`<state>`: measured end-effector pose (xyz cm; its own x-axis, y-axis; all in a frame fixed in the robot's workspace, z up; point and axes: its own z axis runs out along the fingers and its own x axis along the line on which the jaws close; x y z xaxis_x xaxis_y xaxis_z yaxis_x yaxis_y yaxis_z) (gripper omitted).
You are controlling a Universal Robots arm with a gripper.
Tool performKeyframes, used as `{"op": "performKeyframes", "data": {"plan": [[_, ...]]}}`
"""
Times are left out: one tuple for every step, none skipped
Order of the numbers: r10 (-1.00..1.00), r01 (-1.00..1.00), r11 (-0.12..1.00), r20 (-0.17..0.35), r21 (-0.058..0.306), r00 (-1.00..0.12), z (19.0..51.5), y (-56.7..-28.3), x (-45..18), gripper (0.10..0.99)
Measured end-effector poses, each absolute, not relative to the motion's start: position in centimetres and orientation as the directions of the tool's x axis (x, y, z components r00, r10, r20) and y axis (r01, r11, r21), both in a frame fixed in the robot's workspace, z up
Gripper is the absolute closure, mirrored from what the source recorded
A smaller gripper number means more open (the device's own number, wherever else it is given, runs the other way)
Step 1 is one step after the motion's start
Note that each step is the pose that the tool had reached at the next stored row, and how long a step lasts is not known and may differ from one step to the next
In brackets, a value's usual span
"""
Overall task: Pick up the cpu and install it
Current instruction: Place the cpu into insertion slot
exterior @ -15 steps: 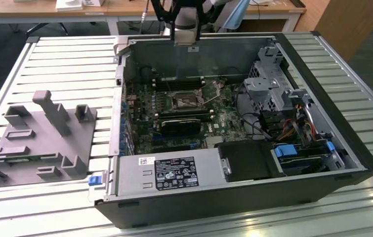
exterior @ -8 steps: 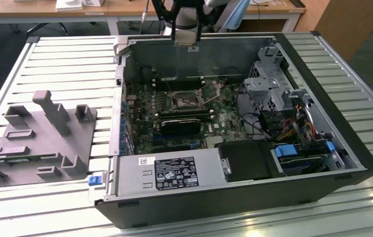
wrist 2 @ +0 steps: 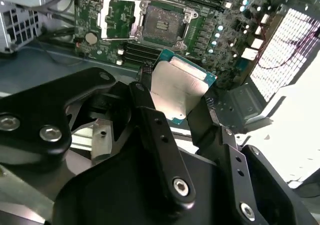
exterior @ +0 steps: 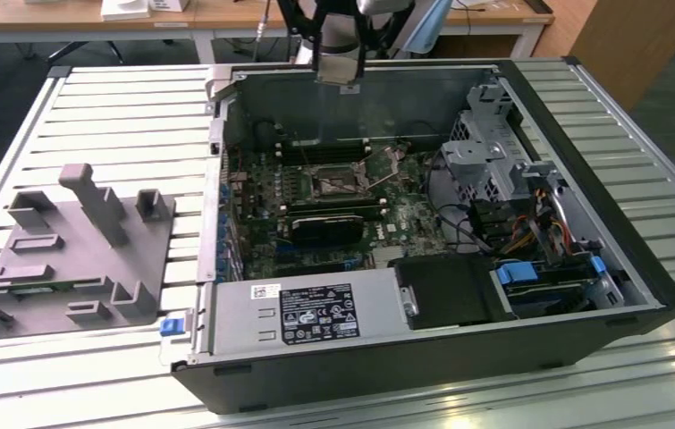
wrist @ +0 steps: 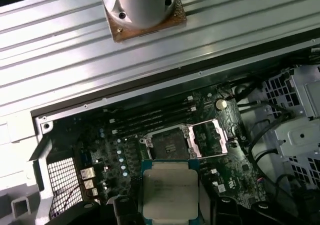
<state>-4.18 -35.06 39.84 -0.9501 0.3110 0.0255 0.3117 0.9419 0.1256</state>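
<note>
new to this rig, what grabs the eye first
The shiny cpu clamped in the end effector, held above the motherboard. In both wrist views the socket lies open past it, metal frame swung aside. In the exterior view, the opened computer case lies on a slatted table.

In the second wrist view I see the cpu [wrist 2: 180, 87], a flat square chip, silver-topped with a thin green edge, tilted, pinched by the gripper [wrist 2: 172, 96], apart from the open socket [wrist 2: 162, 22].
</note>
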Motion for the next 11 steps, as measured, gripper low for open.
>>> {"op": "performKeyframes", "data": {"plan": [[0.328,0.329,0.936,0.026,0.126,-0.944,39.8,-35.06,-4.18,0.549],[0.346,0.346,0.93,0.026,0.126,-0.938,39.76,-35.06,-4.18,0.549],[0.363,0.363,0.923,0.026,0.126,-0.931,39.73,-35.06,-4.18,0.549],[0.379,0.379,0.917,0.026,0.126,-0.925,39.7,-35.06,-4.18,0.549],[0.396,0.396,0.91,0.026,0.126,-0.918,39.66,-35.06,-4.18,0.549],[0.412,0.412,0.902,0.025,0.126,-0.911,39.63,-35.06,-4.18,0.549],[0.429,0.428,0.895,0.025,0.126,-0.903,39.59,-35.06,-4.18,0.549],[0.445,0.444,0.887,0.025,0.125,-0.895,39.56,-35.06,-4.18,0.549],[0.462,0.462,0.878,0.025,0.126,-0.886,39.52,-35.06,-4.18,0.549],[0.478,0.478,0.87,0.025,0.126,-0.878,39.49,-35.06,-4.18,0.549],[0.494,0.493,0.861,0.026,0.126,-0.869,39.45,-35.06,-4.19,0.549]]}}
